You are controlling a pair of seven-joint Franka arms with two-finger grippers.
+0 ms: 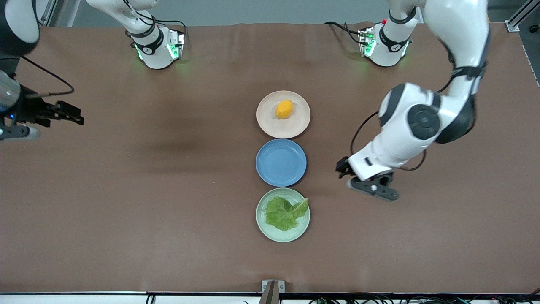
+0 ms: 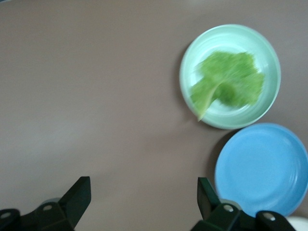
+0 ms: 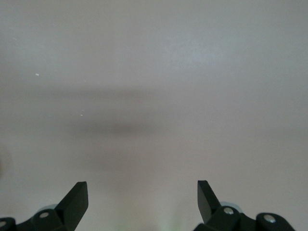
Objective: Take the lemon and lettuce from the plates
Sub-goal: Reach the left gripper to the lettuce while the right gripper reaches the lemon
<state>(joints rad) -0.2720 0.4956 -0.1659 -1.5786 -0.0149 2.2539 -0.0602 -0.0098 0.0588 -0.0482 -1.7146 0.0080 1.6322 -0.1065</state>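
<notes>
The lemon [image 1: 284,109] lies on the beige-pink plate [image 1: 265,122], the plate farthest from the front camera. The lettuce [image 1: 284,213] lies on the mint green plate [image 1: 263,228], the nearest one. In the left wrist view the lettuce [image 2: 226,84] shows on its plate [image 2: 190,62]. My left gripper [image 1: 342,167] is open and empty over bare table beside the blue plate, toward the left arm's end; its jaws [image 2: 143,197] stand wide apart. My right gripper [image 1: 78,116] is open and empty over bare table at the right arm's end, and it is moving.
An empty blue plate [image 1: 281,162] sits between the two task plates, and it also shows in the left wrist view [image 2: 262,168]. The three plates form a line down the table's middle. The arm bases stand along the table edge farthest from the front camera.
</notes>
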